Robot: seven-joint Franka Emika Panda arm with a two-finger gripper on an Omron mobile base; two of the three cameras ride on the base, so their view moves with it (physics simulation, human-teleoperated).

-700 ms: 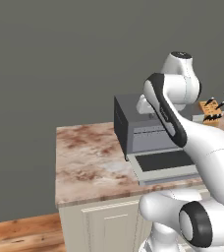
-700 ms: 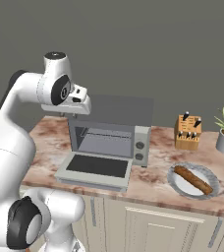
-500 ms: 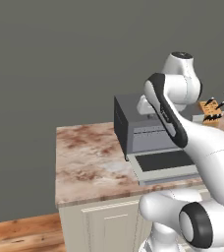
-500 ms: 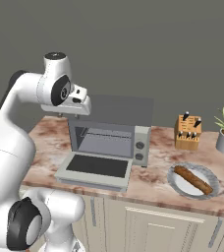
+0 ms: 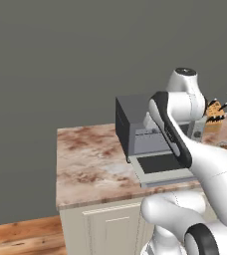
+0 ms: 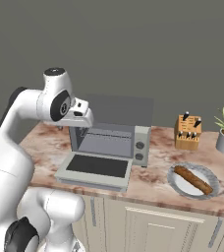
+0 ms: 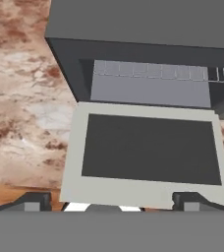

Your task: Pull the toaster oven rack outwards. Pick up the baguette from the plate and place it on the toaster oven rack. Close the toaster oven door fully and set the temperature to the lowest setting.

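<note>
**Change since the preceding half second.** The arm has moved downward. The arm is now lower in front of the oven, and nothing on the counter (image 5: 85,154) has shifted. The door (image 6: 97,170) remains folded down flat, the rack (image 7: 153,71) remains seated inside the cavity, and the baguette (image 6: 193,179) remains on the plate (image 6: 182,187).

**Pincer state.** The pincer (image 7: 113,202) is spread wide. Its two dark tips stand far apart at either side of the hand view, with nothing between them and nothing in contact.

**Positions relative to the pincer.**
- Door: directly beneath and ahead of the pincer, with the dark glass facing up.
- Rack: beyond the far edge of the door, deeper in than the pincer and well apart from it. Its front wire sits just inside the mouth of the toaster oven (image 6: 119,110).
- Knobs (image 6: 140,150): to the right of the pincer, on the oven's front frame.
- Baguette and plate: well off to the right of the pincer, past the oven and apart from it.

**Meaning for the task.** Judged from this layout, the first step, drawing the rack outward, is not yet done. The pincer is open and has begun its descent. The next move calls for descending further over the door toward the front wire of the rack, with the tips kept clear of the glass.
</note>
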